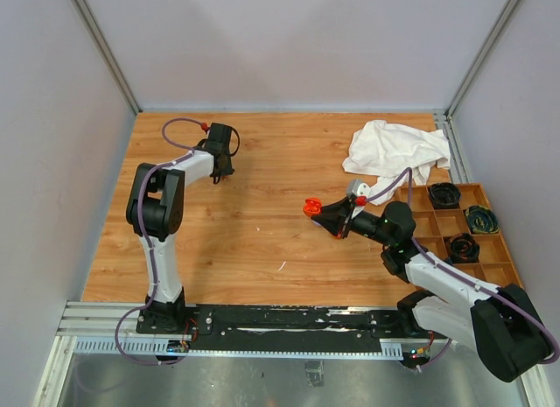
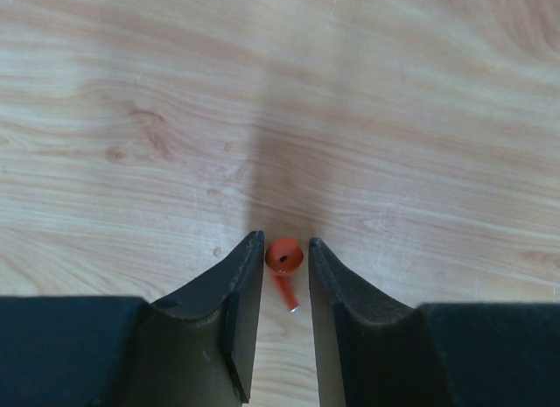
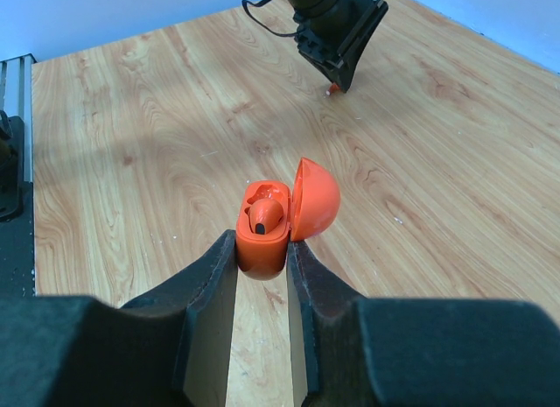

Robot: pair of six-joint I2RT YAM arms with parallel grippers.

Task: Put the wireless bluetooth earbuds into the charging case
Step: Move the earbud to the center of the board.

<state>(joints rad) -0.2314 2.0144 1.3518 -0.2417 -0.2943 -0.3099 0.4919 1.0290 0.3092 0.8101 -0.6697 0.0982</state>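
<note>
An orange earbud (image 2: 284, 256) lies flat on the worktop (image 2: 131, 118). Its round head points away from the left wrist camera, and its stem runs back toward the camera, slightly right. The left jaws stand narrowly apart astride the head; whether they touch it is unclear. The right jaws are clamped on the orange case (image 3: 262, 249), whose lid (image 3: 313, 199) is swung open. A second earbud (image 3: 263, 216) sits in one well with its stem hidden. At the right, a tray (image 1: 494, 269) holds black coils (image 1: 444, 194) in three compartments, near a white cloth (image 1: 394, 149).
</note>
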